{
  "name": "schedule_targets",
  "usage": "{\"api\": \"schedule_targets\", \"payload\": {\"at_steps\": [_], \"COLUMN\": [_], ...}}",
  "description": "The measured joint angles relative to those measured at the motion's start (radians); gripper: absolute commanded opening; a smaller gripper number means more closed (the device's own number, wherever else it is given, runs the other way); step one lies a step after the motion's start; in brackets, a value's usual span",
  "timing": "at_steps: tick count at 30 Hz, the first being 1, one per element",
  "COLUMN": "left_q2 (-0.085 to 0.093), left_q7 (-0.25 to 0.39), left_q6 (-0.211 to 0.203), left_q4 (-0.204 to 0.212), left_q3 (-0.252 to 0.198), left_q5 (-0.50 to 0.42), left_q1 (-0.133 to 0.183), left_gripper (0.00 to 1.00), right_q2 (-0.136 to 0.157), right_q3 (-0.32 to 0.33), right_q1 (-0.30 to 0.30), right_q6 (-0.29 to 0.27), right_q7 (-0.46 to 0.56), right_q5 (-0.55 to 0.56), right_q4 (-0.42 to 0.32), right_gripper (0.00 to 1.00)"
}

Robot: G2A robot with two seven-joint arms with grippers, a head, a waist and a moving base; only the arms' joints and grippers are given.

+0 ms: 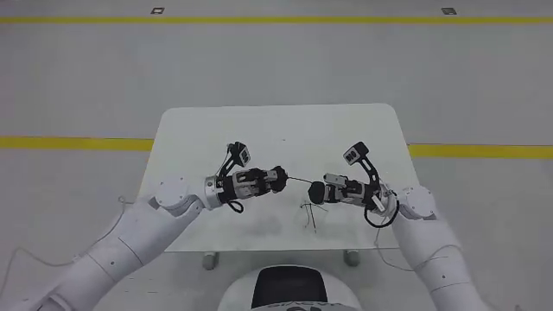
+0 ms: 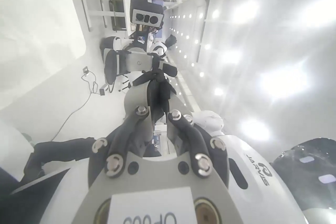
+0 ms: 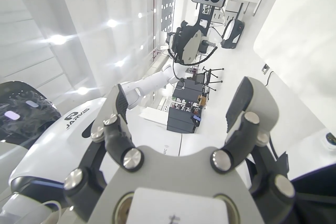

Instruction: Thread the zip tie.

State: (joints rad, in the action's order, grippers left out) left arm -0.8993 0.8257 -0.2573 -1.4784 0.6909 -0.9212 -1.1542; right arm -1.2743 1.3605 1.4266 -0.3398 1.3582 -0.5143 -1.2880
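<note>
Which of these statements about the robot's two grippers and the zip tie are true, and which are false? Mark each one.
1. The left gripper is shut on the zip tie. True.
2. The right gripper is shut too. False: it is open and holds nothing.
3. The zip tie lies flat on the table. False: it sticks out of the left gripper, above the table, towards the right gripper.
4. The two grippers face each other over the table. True.

Left tool (image 2: 157, 88), fingers pressed together, points at the right tool (image 2: 154, 74) just beyond its tips. A white tabletop (image 2: 39, 25) lies beside the left tool.
</note>
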Motion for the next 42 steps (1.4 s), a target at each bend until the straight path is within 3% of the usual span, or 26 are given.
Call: {"api": "schedule_targets", "payload": {"at_steps": [6, 7, 8, 9, 14, 24, 42], "left_q2": [-0.009, -0.011, -0.012, -0.013, -0.021, -0.034, -0.052], "left_q7": [0.059, 0.065, 0.069, 0.073, 0.086, 0.087, 0.102], "left_q6": [0.078, 0.088, 0.095, 0.099, 0.110, 0.121, 0.141], "left_q4": [0.022, 0.027, 0.030, 0.032, 0.040, 0.054, 0.065], "left_q3": [0.007, 0.009, 0.010, 0.012, 0.018, 0.028, 0.053], "left_q5": [-0.129, -0.145, -0.156, -0.163, -0.170, -0.164, -0.145], "left_q1": [-0.024, -0.027, -0.029, -0.029, -0.030, -0.036, -0.045], "left_gripper": [0.00, 0.00, 0.00, 0.00, 0.00, 0.00, 0.00], "right_q2": [0.001, 0.002, 0.003, 0.004, 0.008, 0.016, 0.025], "right_q3": [-0.004, -0.005, -0.006, -0.006, -0.011, -0.013, -0.009], "right_q1": [0.001, 0.002, 0.003, 0.004, 0.012, 0.023, 0.025], "right_q6": [0.000, 0.000, 0.000, 0.000, 0.000, 0.000, 0.000], "right_q7": [0.033, 0.032, 0.032, 0.032, 0.032, 0.032, 0.032], "right_q5": [-0.063, -0.065, -0.067, -0.068, -0.072, -0.073, -0.079], "right_q4": [0.003, -0.001, -0.005, -0.008, -0.029, -0.049, -0.043], "right_gripper": [1.00, 0.74, 0.56, 0.49, 0.36, 0.24, 0.12]}}
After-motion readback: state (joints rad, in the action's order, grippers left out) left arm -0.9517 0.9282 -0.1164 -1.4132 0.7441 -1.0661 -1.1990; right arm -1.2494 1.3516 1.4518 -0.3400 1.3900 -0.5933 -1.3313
